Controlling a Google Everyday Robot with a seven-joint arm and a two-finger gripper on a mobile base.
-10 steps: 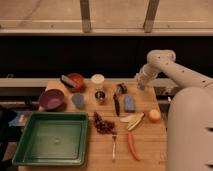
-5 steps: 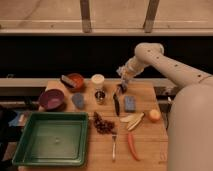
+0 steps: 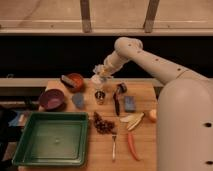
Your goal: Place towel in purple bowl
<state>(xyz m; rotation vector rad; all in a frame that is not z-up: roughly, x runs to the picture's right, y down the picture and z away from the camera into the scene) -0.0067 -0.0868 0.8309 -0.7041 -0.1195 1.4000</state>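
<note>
Blue-grey cloth towel [image 3: 78, 100] is found untouched on the wooden table [image 3: 97, 150], just beside the round purple bowl [image 3: 52, 98]. The gripper [image 3: 100, 75] is held over the table's rear, and whether its jaws are open or shut cannot be told.

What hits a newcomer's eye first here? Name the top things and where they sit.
A big white arm reaches in from the right, its gripper over the table at its back edge. A large green tray fills the front left corner, with the purple bowl just behind it and the grey-blue towel beside the bowl.
</note>
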